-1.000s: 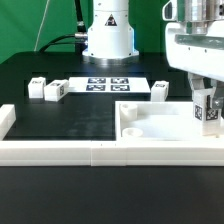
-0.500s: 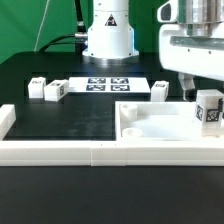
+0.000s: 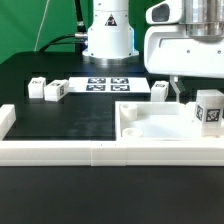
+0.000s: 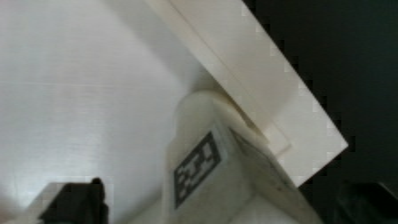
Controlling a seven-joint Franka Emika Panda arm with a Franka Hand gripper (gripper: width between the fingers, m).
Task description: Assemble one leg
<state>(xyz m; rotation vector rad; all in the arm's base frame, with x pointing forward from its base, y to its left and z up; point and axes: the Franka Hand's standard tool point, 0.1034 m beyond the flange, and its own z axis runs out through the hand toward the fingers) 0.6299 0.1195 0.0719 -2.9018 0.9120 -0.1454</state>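
One leg (image 3: 208,108), a small white post with a black-and-white tag, stands upright in the corner of the large white tabletop (image 3: 155,128) on the exterior view's right. My gripper (image 3: 177,90) hangs at that leg, open and empty. In the wrist view the same leg (image 4: 210,160) shows its tag against the tabletop's flat face (image 4: 89,90), and one dark fingertip (image 4: 71,203) is apart from it. Three more legs lie on the black table: two (image 3: 37,88) (image 3: 55,91) at the left, one (image 3: 160,89) behind the tabletop.
The marker board (image 3: 105,84) lies at the back centre in front of the robot base (image 3: 108,35). A low white wall (image 3: 60,150) runs along the table's front and turns up its left side (image 3: 6,118).
My gripper has let go of the upright leg. The leg stays standing in the tabletop's corner.
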